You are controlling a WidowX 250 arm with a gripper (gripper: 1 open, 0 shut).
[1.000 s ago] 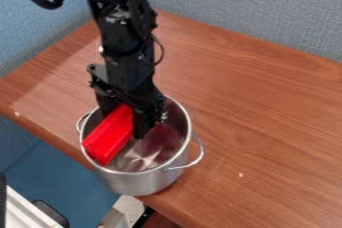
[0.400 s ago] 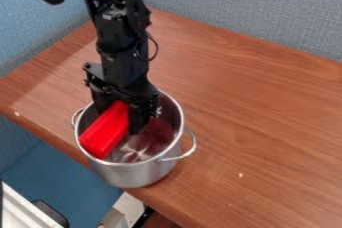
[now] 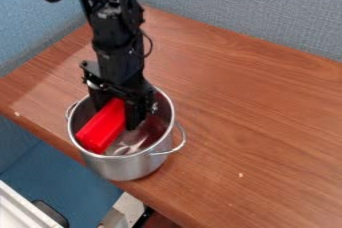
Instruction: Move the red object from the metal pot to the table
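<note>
Near the front left edge of the table [image 3: 254, 92], the metal pot [image 3: 150, 157] stood upright, its rolled rim catching light and a small wire loop handle showing on its right side. The red object [image 3: 102, 127] lay inside it, tilted, with its lower end down toward the pot's floor and its upper end leaning up near the rim on the left. The black gripper [image 3: 118, 104] pointed straight down into the pot, its fingers set on either side of the upper part of the red object; the jaws appeared closed on that block, though the contact itself was partly hidden by the fingers. The pot's shiny inner wall carried a reddish reflection.

No brand, label or writing could be read anywhere (the pictures were too small and soft for fine print in any case).

The table was a reddish-brown wood-grain top with rounded edges, running diagonally from the left edge to the right edge of the view, and much of its surface to the right of the pot lay bare. Behind it stood a blue textured wall [image 3: 254, 7]. Below the front edge the floor area looked blue [image 3: 34, 167], with a pale object at the bottom edge that could not be made out. The black arm [image 3: 110, 17] rose from the gripper toward the upper left corner, with cables along it.
</note>
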